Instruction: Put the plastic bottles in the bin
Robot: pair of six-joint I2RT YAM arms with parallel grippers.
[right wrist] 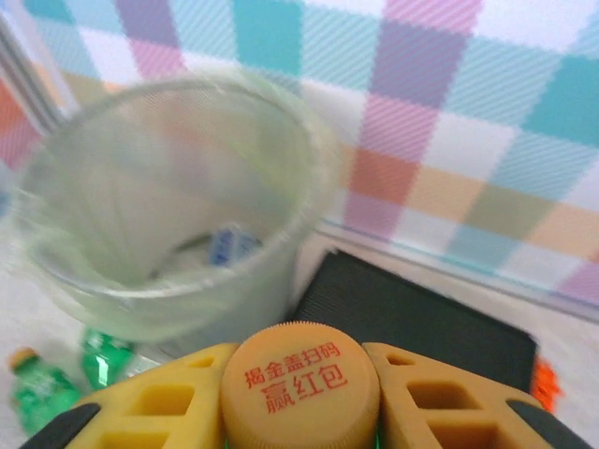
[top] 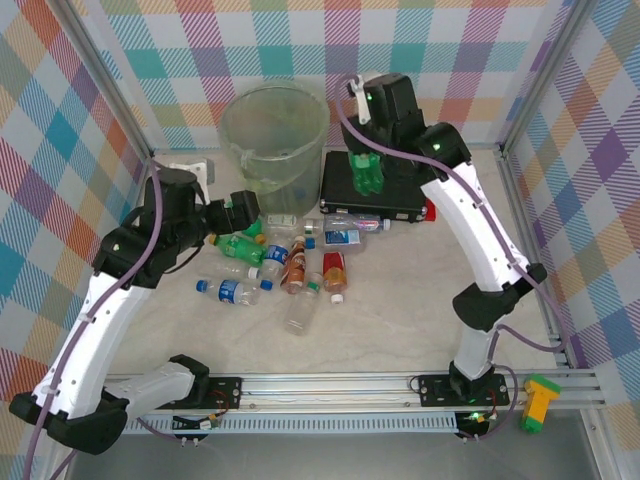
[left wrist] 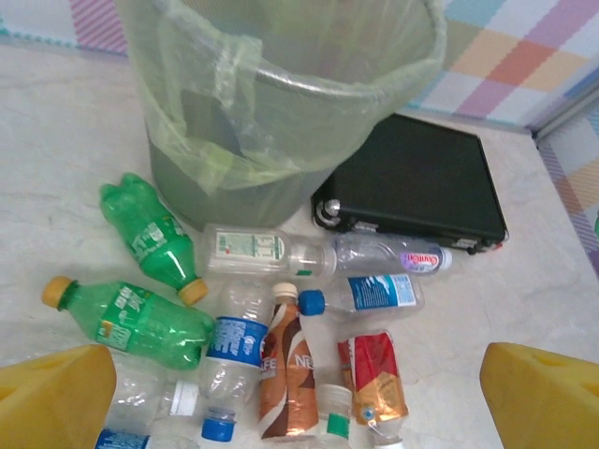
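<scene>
Now the right gripper [top: 360,148] grips a green bottle [top: 366,172] held up beside the bin [top: 300,150].
Seen from the right wrist, its yellow fingers [right wrist: 159,402] pinch the bottle just under its orange cap [right wrist: 299,379], above the black case [top: 395,198], with the bin's open mouth near on the left; a blue-labelled bottle [right wrist: 232,245] lies inside. The left gripper [left wrist: 299,416] hangs wide open, holding nothing, over the loose bottles [top: 290,265] on the counter [top: 400,310] in front of the bin. These are two green ones at the left, clear ones with blue caps and labels, a brown one and a red-labelled one. All lie on their sides, close together, some touching.
</scene>
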